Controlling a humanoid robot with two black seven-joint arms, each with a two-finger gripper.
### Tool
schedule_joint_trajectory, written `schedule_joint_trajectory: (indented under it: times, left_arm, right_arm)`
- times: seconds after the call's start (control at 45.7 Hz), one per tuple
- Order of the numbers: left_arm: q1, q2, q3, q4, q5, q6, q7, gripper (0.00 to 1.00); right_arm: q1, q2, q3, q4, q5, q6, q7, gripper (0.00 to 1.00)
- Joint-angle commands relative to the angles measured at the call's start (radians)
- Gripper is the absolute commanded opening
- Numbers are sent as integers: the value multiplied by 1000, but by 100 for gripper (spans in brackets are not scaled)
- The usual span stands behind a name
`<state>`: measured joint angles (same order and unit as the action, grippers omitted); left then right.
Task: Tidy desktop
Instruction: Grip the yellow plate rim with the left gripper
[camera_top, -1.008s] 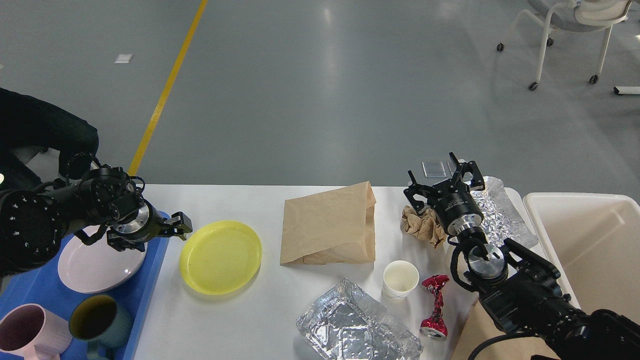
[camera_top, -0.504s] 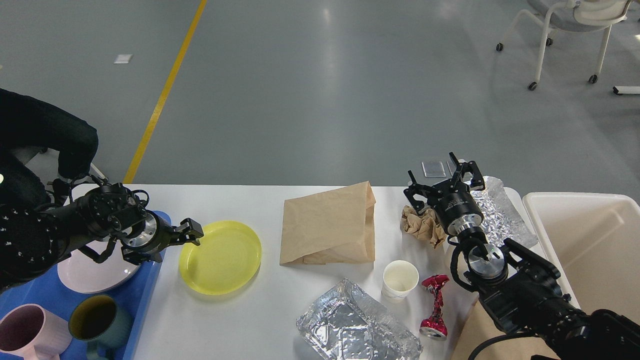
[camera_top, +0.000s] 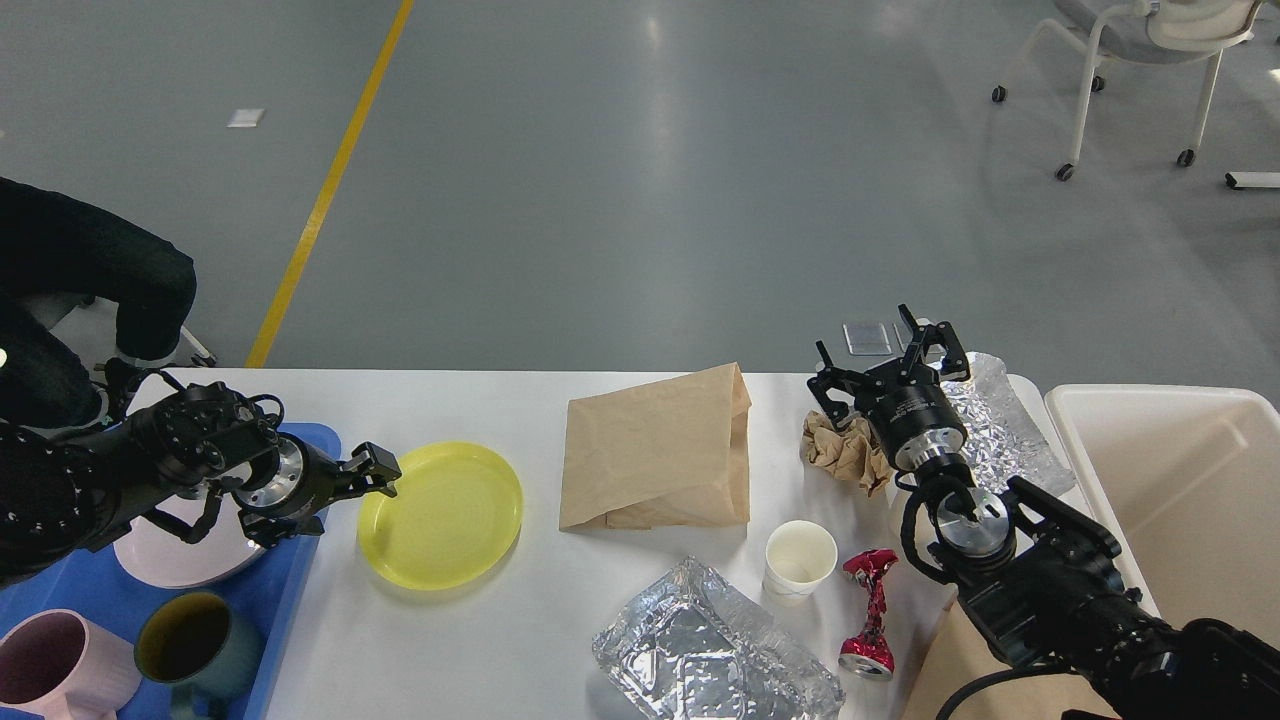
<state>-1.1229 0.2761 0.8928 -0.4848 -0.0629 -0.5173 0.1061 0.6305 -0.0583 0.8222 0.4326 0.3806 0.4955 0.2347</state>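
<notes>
The white desktop (camera_top: 500, 640) carries litter and dishes. A yellow plate (camera_top: 445, 515) lies left of centre. My left gripper (camera_top: 378, 477) sits low at the plate's left rim; its fingers are open, holding nothing. My right gripper (camera_top: 885, 365) stands open at the back right, just above and behind a crumpled brown paper wad (camera_top: 840, 452), holding nothing. A flat brown paper bag (camera_top: 655, 450) lies in the middle. Nearer the front are a white paper cup (camera_top: 800, 560), a crushed red can (camera_top: 870, 610) and crumpled foil (camera_top: 715, 650).
A blue tray (camera_top: 70, 580) at the left holds a pale plate (camera_top: 170, 560), a pink mug (camera_top: 50, 665) and a teal mug (camera_top: 190, 640). More foil (camera_top: 1000, 420) lies behind my right arm. A cream bin (camera_top: 1180, 480) stands off the right edge. A chair (camera_top: 1140, 60) stands far back.
My left gripper has moved slightly down and sideways at the yellow plate's left rim. The right arm has not moved.
</notes>
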Motion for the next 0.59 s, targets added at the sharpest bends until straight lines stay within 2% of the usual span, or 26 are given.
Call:
schedule_joint_trajectory:
  times: [0.0, 0.569]
  left_arm:
    - [-2, 0, -2, 0, 1, 0, 0, 93]
    - [14, 55, -121, 0, 0, -3, 1, 93]
  right_arm:
    - [0, 0, 0, 0, 0, 0, 0, 100]
    - [0, 0, 0, 0, 0, 0, 0, 100]
